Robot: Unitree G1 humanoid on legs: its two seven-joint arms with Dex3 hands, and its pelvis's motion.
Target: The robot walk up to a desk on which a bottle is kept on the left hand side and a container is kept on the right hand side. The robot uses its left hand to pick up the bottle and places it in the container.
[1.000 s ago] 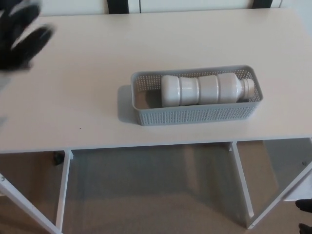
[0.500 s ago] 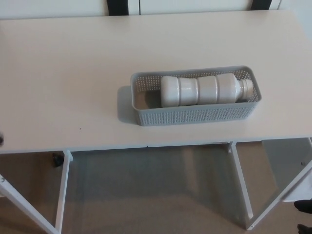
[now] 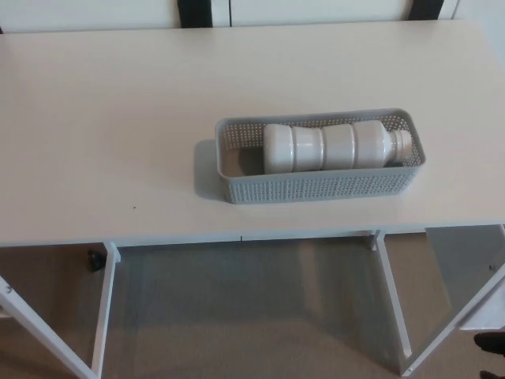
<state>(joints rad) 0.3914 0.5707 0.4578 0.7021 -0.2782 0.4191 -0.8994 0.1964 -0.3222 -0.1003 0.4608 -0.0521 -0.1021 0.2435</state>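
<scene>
Bare pale bench [image 3: 102, 118] across the left, with a small dark speck [image 3: 134, 208] near the front edge. Right of centre, a grey perforated container [image 3: 316, 188] resting on the bench, holding the white bottle [image 3: 331, 146] on its side, cap toward the right end. Right hand's fingertips just in view at the bottom-right corner; left hand not in view, so no telling its state.

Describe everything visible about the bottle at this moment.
The bottle is white and glossy, plastic by its look, with a ribbed, waisted body and a narrower cap end. It lies on its side inside the grey perforated container, base toward the robot's left, cap toward its right, filling most of the length. No hand touches it.
</scene>
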